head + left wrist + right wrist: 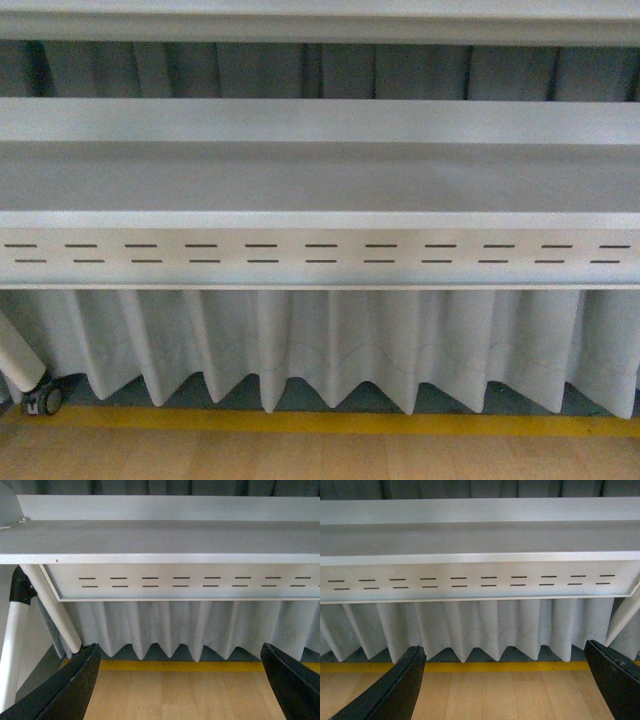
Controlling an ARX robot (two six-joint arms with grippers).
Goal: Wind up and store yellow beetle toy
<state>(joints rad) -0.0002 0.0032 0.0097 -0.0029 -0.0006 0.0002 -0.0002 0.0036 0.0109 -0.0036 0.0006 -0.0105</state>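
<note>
— Left gripper [182, 680]?
— Spread wide, black fingers [70, 685] far apart, nothing between. Hangs over wooden floor [180, 695], facing the white table [160, 540].
— Right gripper [507, 680]?
— Likewise gaping and empty, facing the slotted panel [470, 581] and pleated curtain [480, 625], beyond a yellow line [505, 666].
— Yellow beetle toy?
— Not seen in any view; cannot tell where.

Left end effector [180, 648] black, tapered; right end effector [505, 647] likewise.
</note>
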